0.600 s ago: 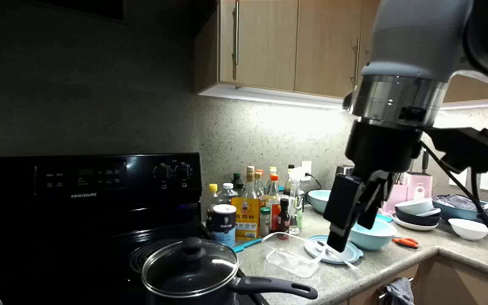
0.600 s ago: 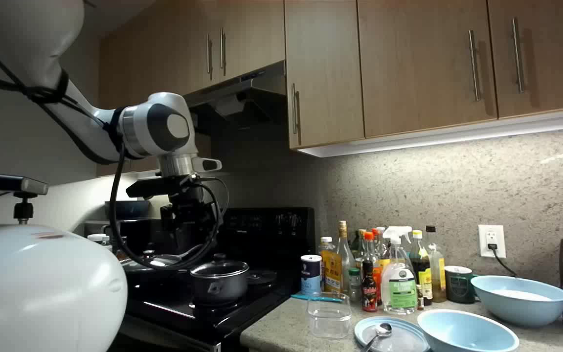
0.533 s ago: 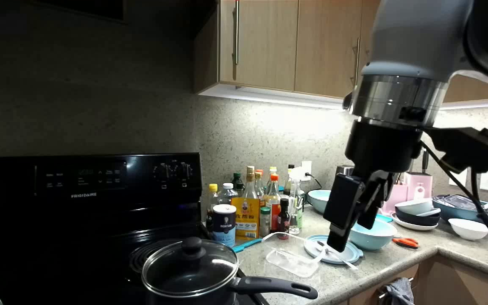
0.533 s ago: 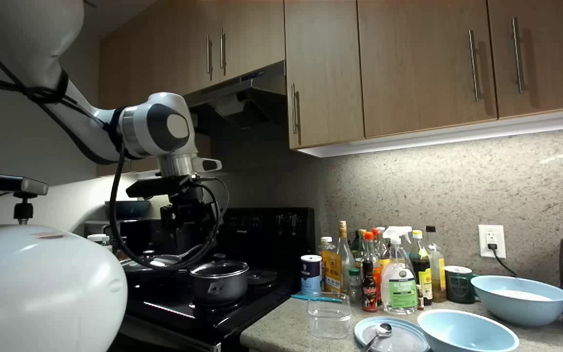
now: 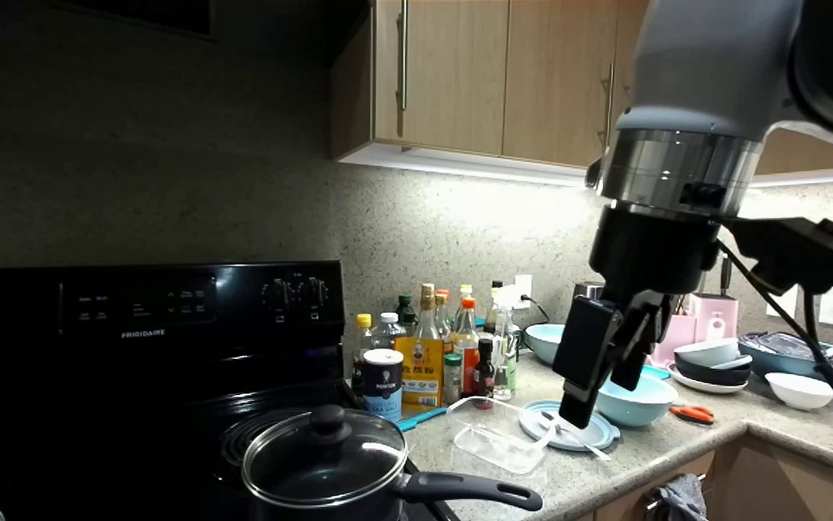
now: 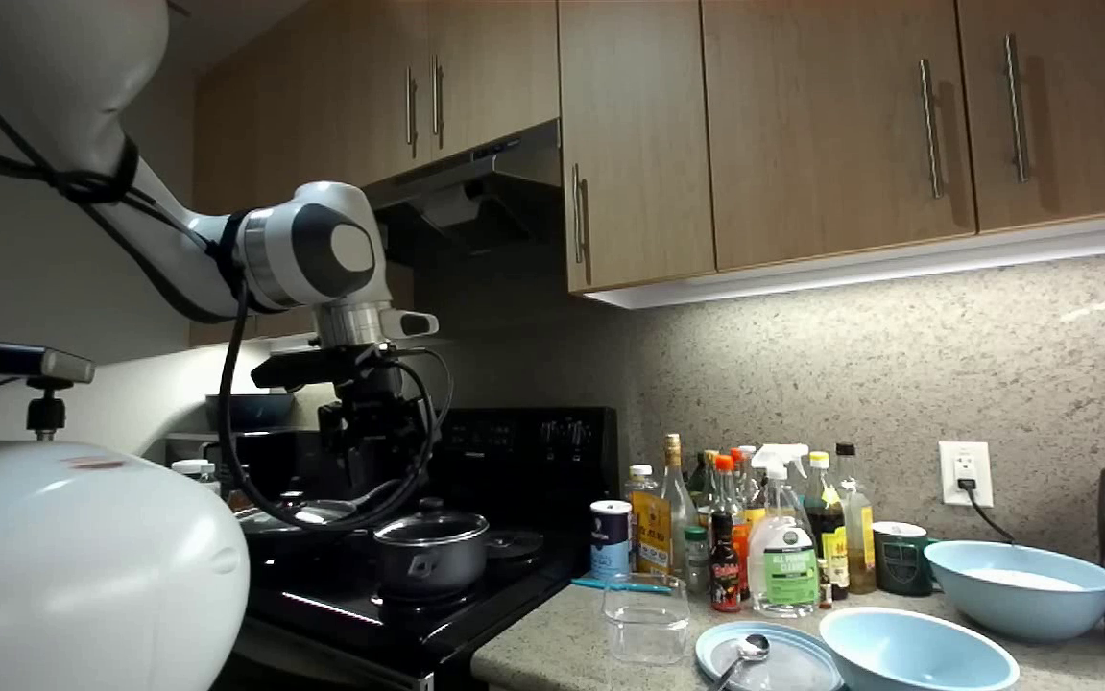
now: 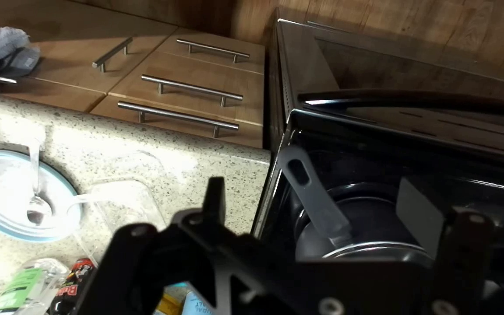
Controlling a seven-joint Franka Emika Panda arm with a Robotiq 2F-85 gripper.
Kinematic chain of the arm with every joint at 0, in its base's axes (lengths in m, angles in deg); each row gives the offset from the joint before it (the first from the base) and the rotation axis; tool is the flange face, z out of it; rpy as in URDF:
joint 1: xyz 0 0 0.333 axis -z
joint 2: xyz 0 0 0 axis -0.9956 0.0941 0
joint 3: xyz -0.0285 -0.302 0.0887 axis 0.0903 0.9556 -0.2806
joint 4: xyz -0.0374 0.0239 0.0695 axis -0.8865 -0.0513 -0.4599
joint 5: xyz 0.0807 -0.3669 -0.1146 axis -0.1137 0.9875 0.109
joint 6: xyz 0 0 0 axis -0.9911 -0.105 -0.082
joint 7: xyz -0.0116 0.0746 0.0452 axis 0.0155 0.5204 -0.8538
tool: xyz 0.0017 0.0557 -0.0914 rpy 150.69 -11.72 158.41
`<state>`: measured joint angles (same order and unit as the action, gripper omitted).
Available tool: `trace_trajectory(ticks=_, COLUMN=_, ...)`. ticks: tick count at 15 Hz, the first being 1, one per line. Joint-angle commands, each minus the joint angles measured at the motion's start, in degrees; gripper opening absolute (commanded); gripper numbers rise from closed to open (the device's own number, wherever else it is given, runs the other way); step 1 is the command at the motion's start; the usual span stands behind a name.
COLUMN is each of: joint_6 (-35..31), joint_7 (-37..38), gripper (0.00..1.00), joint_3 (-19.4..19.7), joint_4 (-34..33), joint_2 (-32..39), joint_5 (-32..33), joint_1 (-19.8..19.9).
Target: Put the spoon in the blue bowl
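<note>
Your fingers stand wide apart, holding nothing, presumably ready for the pick. Spoon lies on the pale-blue plate, handle past the rim, probably giving you grip clearance; blue bowl just beside, likely a short carry.

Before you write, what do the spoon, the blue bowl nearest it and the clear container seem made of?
Spoon: probably polished metal; silvery, mirror-like glints.
Blue bowl: smooth, even-coloured, low sheen; plastic or glazed ceramic, I can't tell.
Clear container: likely glossy plastic; see-through walls.
</note>
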<state>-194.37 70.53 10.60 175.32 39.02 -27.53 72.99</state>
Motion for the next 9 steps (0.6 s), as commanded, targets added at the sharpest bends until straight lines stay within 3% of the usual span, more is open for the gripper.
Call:
trace_trajectory(ticks=1, joint_6=-0.9, joint_7=-1.5, gripper=1.00, joint_3=3.4, joint_4=-0.3, joint_2=2.9, joint_5=1.9, joint_1=2.1)
trace_trajectory(ticks=5, joint_6=0.4, joint_7=-10.5, gripper=1.00, joint_3=9.4, joint_4=-1.0, joint_2=7.9, joint_5=8.0, joint_1=5.4)
trace_trajectory(ticks=7, joint_6=-0.1, joint_7=-12.0, gripper=1.00, joint_3=10.5, joint_4=-1.6, joint_2=10.7, joint_5=12.4, joint_1=7.4)
trace_trajectory(ticks=9, joint_6=-0.2, joint_7=-11.4, gripper=1.00, joint_3=11.5, joint_4=-2.6, joint_2=12.9, joint_5=12.4, joint_1=7.7)
